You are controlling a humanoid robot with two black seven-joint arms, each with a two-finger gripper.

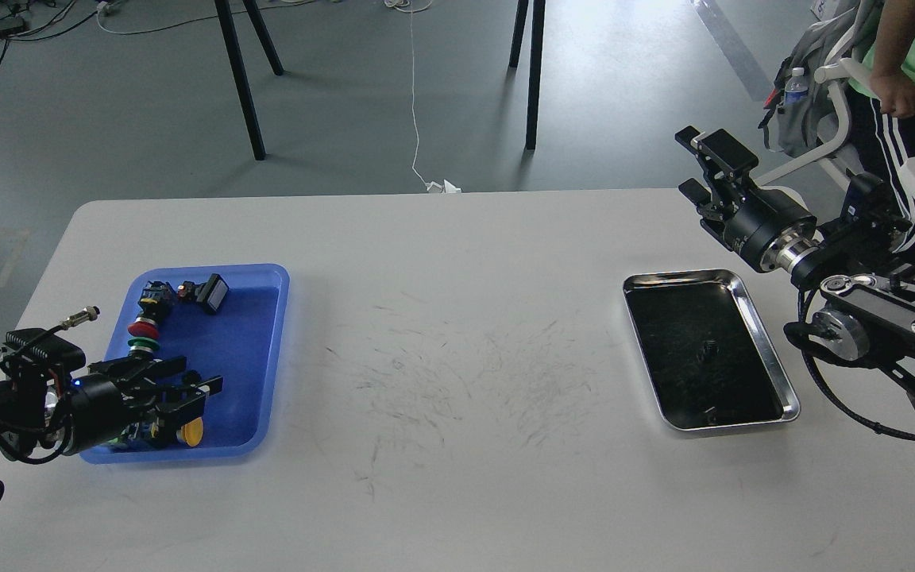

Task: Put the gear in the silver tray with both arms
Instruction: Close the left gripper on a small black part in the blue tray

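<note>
The silver tray (680, 276) lies on the right side of the white table, its dark bottom bare but for small marks. My left gripper (197, 375) is open and hangs low over the near part of a blue plastic tray (267, 274), fingers pointing right. Beside it are small parts. I cannot pick out a gear among them, and I cannot tell whether anything sits between the fingers. My right gripper (702, 165) is open and empty, raised above the table's far right edge, behind the silver tray.
The blue tray holds a red and green button stack (142, 330), a black switch (211, 292) and a yellow button (191, 431). A person (914, 63) stands by a chair at the far right. Black stand legs (533, 71) rise behind the table.
</note>
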